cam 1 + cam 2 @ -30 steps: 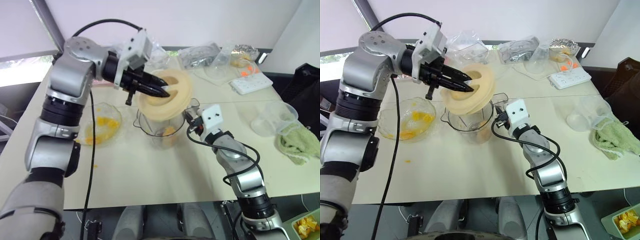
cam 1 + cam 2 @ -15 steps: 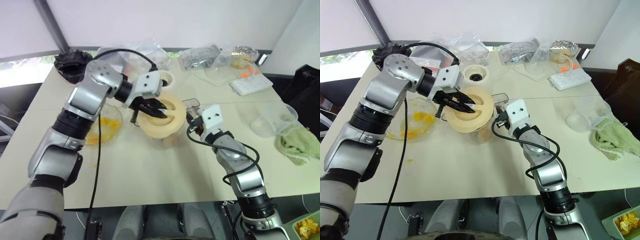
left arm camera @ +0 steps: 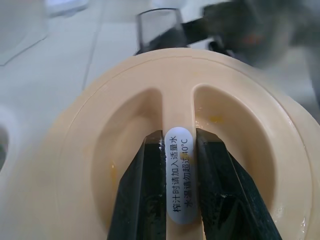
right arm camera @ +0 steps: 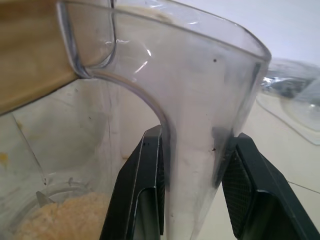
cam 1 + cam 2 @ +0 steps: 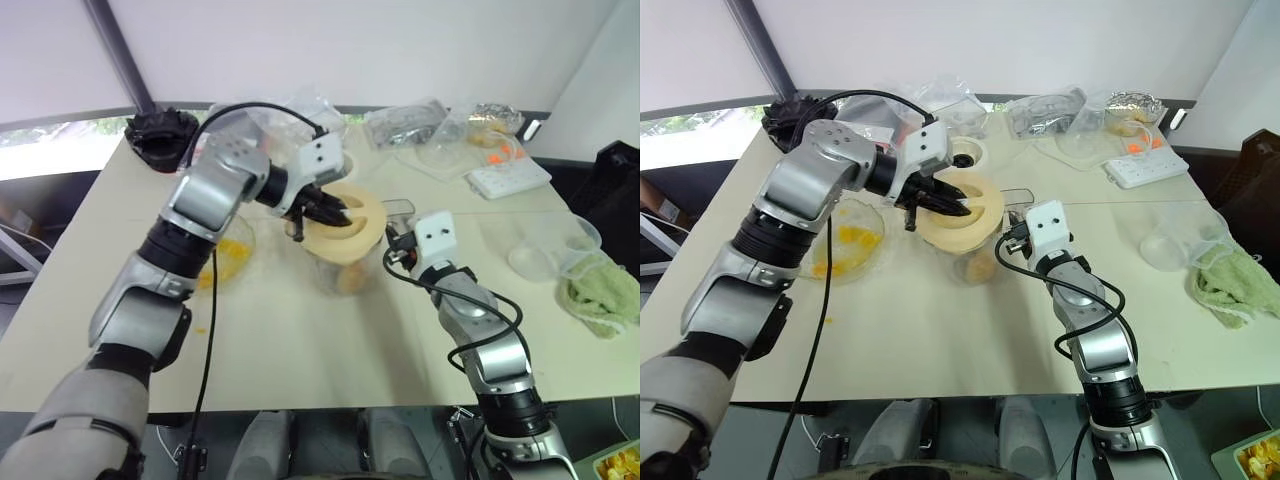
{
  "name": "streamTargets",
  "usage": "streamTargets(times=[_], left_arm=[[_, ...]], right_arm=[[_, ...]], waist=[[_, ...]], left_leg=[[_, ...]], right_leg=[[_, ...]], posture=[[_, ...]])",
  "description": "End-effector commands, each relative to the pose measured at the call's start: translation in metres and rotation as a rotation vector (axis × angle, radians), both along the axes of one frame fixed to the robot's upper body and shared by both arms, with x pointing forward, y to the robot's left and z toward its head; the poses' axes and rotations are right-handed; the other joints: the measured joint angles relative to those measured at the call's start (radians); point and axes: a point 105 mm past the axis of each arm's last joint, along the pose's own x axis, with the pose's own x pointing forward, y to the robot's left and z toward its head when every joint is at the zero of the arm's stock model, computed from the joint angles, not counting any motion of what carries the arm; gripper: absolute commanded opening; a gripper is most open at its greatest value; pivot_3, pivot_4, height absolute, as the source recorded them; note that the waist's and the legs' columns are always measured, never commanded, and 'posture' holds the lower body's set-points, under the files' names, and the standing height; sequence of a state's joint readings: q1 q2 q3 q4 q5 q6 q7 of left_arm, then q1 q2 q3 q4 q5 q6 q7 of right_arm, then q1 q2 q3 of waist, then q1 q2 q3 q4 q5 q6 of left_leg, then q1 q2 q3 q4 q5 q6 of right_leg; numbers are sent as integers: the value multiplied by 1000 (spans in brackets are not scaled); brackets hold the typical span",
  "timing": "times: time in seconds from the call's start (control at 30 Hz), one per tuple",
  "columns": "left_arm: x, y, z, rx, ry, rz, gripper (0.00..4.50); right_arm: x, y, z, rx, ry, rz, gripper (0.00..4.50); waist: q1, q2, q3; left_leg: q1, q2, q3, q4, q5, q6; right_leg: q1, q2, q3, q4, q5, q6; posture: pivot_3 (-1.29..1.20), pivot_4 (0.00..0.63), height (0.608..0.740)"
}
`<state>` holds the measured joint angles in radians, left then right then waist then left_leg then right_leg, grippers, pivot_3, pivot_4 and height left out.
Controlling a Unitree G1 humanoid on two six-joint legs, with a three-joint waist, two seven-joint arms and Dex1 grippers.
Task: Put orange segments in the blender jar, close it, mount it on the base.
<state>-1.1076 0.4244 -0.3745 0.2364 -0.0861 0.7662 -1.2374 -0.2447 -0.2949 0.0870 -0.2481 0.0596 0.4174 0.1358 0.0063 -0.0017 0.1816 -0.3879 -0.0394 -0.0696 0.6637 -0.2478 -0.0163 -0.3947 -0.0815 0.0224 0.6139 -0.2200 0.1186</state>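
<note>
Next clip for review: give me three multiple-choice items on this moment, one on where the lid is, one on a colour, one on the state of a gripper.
1. Where is the lid?
A. on top of the jar
B. flat on the table beside the bowl
C. on the base

2. What colour is the towel at the table's right edge?
A. red
B. green
C. black

3. What is the right gripper doing?
A. hanging open above the table
B. shut on the power strip
C. shut on the jar's handle

Answers:
1 A: the cream lid sits over the jar's mouth, with the left gripper pinching its centre ridge.
2 B: the crumpled cloth is pale green.
3 C: the right wrist view shows both black fingers clamped on either side of the clear handle.
</note>
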Motion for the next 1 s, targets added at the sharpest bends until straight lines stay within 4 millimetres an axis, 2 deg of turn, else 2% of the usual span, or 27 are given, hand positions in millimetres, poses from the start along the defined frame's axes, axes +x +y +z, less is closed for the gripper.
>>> streamTargets(times=[0.03, 0.23, 0.47, 0.6, 0.7, 0.8, 1.0], left_arm=[[24, 34, -47, 153, 108, 345, 255], [19, 31, -37, 102, 197, 413, 255], [20, 26, -18, 17, 133, 391, 255], [19, 21, -8, -28, 75, 370, 2265], [15, 13, 13, -126, -17, 296, 3629], [13, 10, 30, -203, -40, 272, 3629], [22, 13, 106, -660, -56, 317, 3629]], right_arm=[[-1, -7, 17, -111, -119, -29, 956], [-1, -6, 14, -109, -120, -23, 956], [0, -4, 12, -101, -121, -17, 956], [1, -6, 12, -101, -121, -19, 956], [1, -7, 10, -102, -118, -19, 956], [0, -8, 8, -100, -113, -21, 956], [-3, -12, -3, -68, -74, -36, 956]], waist=[[1, 2, -2], [4, 3, -2], [6, 3, -2], [3, 3, -2], [4, 3, -1], [3, 3, 0], [0, 1, 1]], left_leg=[[0, 0, 0, 0, 0, 0], [0, 0, -2, 0, 0, 0], [-2, -1, -4, -2, 0, 0], [-3, -1, -5, -3, 0, 0], [-3, -1, -5, -3, 0, 0], [-5, -1, -5, -3, 0, 0], [-19, -1, -6, -4, 0, 0]], right_leg=[[0, 0, 0, 0, 0, 0], [1, 0, -1, -1, 0, 0], [-1, -1, -2, -2, -1, 1], [-3, -1, -2, -1, -1, 1], [-3, -1, -3, -2, -1, 1], [-4, -1, -3, -2, -1, 1], [-19, 1, -4, 0, 4, 0]], posture=[[0, 150, 740], [0, 150, 740], [0, 150, 740], [0, 150, 740], [0, 150, 740], [0, 150, 740], [0, 150, 740]])
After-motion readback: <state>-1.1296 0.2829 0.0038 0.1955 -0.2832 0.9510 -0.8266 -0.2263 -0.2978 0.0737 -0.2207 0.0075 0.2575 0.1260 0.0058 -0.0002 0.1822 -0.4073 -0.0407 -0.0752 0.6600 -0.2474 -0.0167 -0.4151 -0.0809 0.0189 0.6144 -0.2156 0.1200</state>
